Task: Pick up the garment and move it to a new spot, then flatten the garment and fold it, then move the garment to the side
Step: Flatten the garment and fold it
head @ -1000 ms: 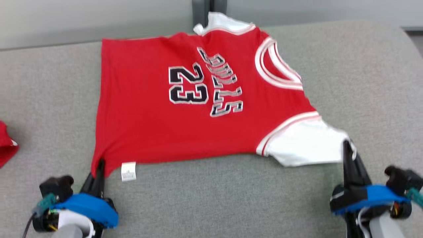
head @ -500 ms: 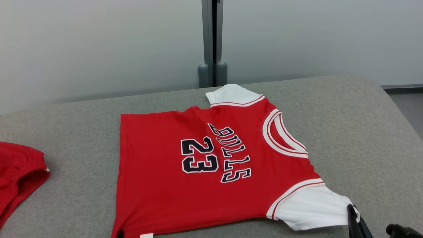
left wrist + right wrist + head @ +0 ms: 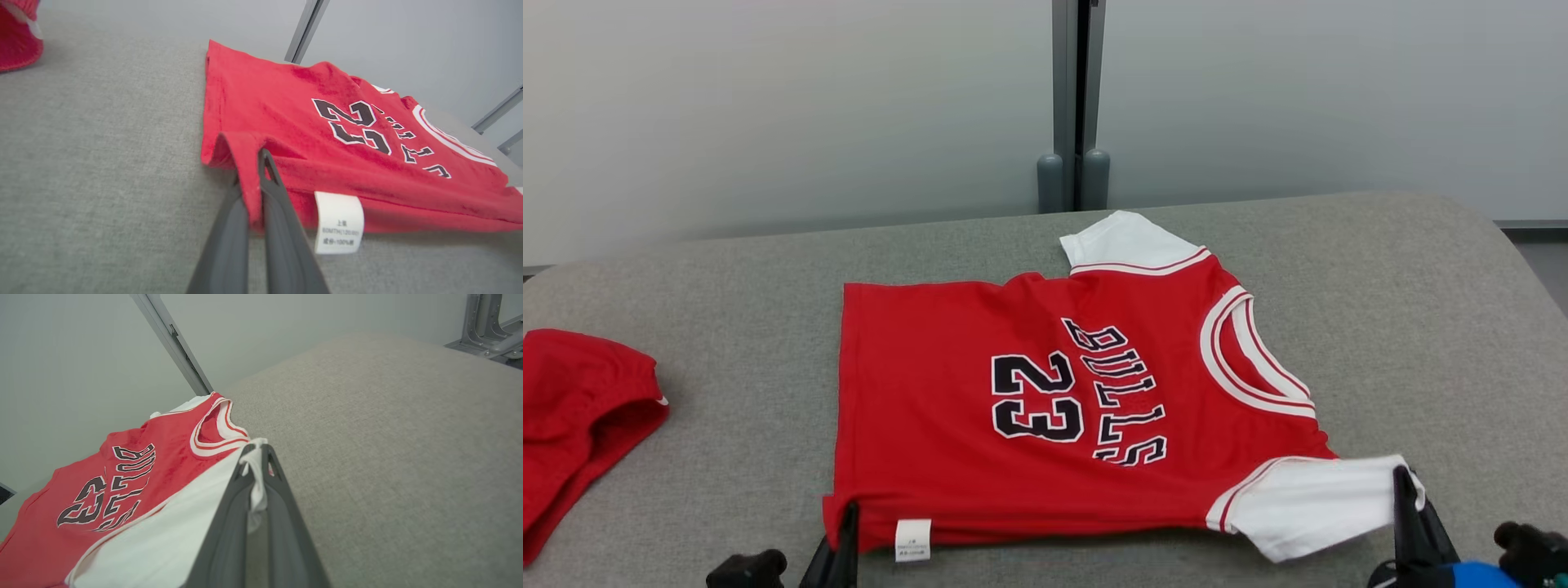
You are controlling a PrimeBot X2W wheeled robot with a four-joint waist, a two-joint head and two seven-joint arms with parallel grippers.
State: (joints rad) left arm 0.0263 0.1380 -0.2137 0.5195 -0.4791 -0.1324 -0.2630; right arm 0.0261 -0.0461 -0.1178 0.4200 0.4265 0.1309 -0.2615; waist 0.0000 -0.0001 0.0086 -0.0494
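A red jersey (image 3: 980, 425) with white sleeves and "BULLS 23" lies spread on the grey cushioned surface (image 3: 1421, 327), neck to the right. My left gripper (image 3: 849, 514) is shut on the jersey's near-left hem corner, red cloth (image 3: 249, 179) pinched between its fingers beside a white care label (image 3: 338, 222). My right gripper (image 3: 1403, 482) is shut on the tip of the near white sleeve (image 3: 1307, 506), the white cloth (image 3: 255, 473) clamped between its fingers. The near edge is lifted and curled toward the jersey's middle.
Another red garment (image 3: 572, 425) lies at the left edge of the cushion (image 3: 16, 36). A pale wall with a grey vertical post (image 3: 1074, 98) stands behind. Bare cushion stretches to the right of the jersey (image 3: 408, 457).
The head camera has tilted up, so the whole picture shifted. Both grippers, still clamped on hem corner and sleeve, have come forward over the jersey, lifting its near edge.
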